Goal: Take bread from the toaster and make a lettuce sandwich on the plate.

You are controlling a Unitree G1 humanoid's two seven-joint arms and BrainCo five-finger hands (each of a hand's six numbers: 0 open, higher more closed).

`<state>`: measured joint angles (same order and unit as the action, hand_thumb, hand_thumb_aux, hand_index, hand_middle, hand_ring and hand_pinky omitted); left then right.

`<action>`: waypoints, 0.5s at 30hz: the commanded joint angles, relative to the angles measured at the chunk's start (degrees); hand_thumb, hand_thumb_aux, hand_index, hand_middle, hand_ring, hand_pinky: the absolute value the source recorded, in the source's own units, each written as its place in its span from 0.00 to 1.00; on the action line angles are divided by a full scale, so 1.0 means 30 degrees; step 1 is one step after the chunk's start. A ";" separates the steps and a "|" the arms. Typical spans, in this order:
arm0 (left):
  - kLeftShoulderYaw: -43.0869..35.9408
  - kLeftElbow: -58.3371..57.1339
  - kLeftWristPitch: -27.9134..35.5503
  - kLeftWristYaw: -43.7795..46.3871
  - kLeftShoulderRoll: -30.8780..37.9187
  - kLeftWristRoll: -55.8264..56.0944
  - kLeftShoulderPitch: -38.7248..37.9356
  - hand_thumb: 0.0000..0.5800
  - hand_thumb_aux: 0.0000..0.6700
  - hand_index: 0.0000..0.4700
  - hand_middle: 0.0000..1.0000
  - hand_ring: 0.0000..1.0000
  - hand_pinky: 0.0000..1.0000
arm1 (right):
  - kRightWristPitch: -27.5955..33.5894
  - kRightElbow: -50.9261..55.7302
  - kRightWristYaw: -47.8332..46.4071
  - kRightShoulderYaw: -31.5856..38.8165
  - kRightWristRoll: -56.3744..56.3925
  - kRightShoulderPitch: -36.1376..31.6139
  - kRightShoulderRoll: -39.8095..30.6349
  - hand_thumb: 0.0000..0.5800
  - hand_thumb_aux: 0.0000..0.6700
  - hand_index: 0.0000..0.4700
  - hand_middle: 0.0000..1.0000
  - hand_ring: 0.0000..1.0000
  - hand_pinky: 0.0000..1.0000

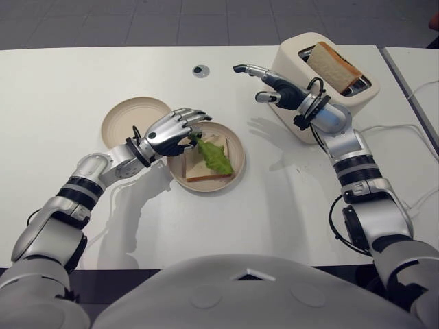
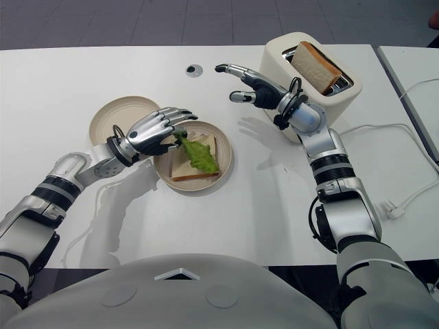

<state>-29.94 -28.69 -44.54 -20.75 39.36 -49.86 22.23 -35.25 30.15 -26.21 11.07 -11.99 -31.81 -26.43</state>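
Across the bench [image 1: 68,89]: smooth white top, wide free room left and front. Toaster [image 1: 291,58] sits near the right edge, with a white cable [image 1: 405,127] trailing beyond it. It is cream and rounded, with one bread slice [image 1: 333,65] standing tilted in its slot. Round beige plate [image 1: 240,161] at centre holds a square slice [image 1: 199,168] topped with crinkly green lettuce [image 1: 216,159]. Empty plate [image 1: 127,120] lies just beside it. Left robot hand [image 1: 168,131] opening, releasing the lettuce's end. Right robot hand [image 1: 278,86] spread wide, holding nothing, just before the toaster.
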 commanded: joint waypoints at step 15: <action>0.2322 0.1368 -0.0139 0.0903 0.0519 0.1169 -0.0749 0.00 0.00 0.00 0.06 0.06 0.06 | -0.0702 -0.1100 0.0861 -0.1022 -0.0053 0.0180 -0.0715 0.00 0.00 0.00 0.00 0.00 0.00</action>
<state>-23.99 -25.45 -44.00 -18.59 40.01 -47.65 21.00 -36.99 28.75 -24.88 10.24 -12.43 -31.55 -27.02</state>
